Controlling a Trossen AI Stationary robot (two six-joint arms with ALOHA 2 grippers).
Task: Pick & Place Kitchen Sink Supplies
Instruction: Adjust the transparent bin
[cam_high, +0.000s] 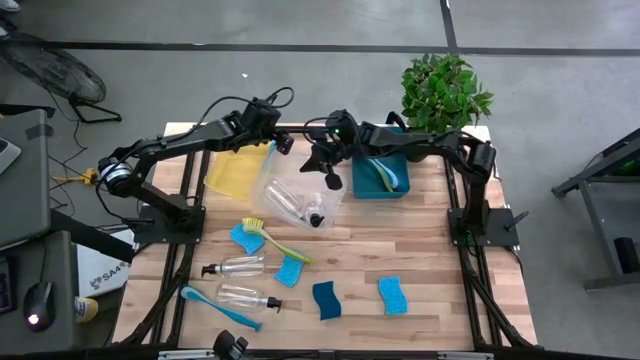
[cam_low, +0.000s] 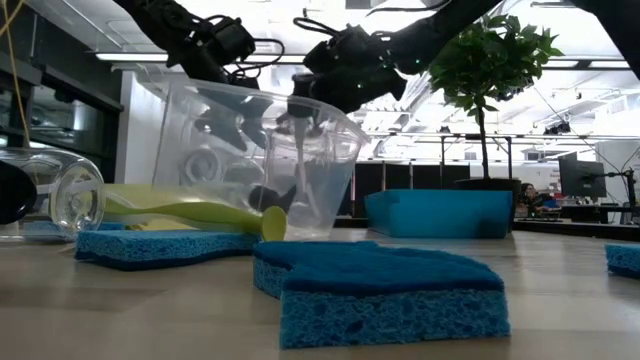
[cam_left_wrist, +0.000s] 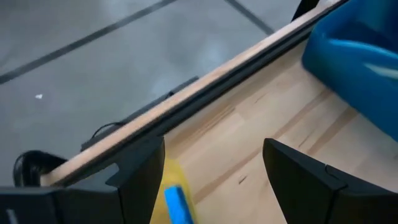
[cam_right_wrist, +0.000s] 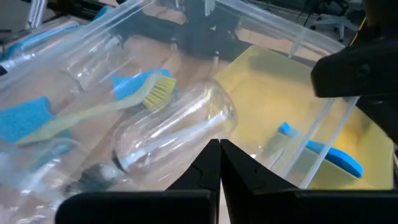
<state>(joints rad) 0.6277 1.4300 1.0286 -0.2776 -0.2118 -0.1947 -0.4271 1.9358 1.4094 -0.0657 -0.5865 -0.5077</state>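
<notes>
A clear bin (cam_high: 290, 190) stands tipped on the table and holds a clear bottle (cam_right_wrist: 174, 130) with a black pump top (cam_high: 317, 218). My right gripper (cam_right_wrist: 219, 152) is shut over the bin. My left gripper (cam_left_wrist: 211, 186) is open above the table's far edge, over the gap between the clear bin and the yellow bin (cam_high: 238, 170), with nothing between its fingers. On the near table lie two more clear bottles (cam_high: 235, 267), a yellow-green brush (cam_high: 275, 238), a blue brush (cam_high: 215, 305) and several blue sponges (cam_high: 327, 298). My right gripper's shut fingertips point slanting down into the clear bin, coming from the table's right. Whether they touch the plastic I cannot tell, since the clear wall and the gripper's own body hide the spot.
A teal bin (cam_high: 380, 172) with a brush inside stands right of the clear bin. The yellow bin holds a blue sponge (cam_right_wrist: 339, 158). A potted plant (cam_high: 445, 90) sits at the far right corner. Bare wood shows at the near right.
</notes>
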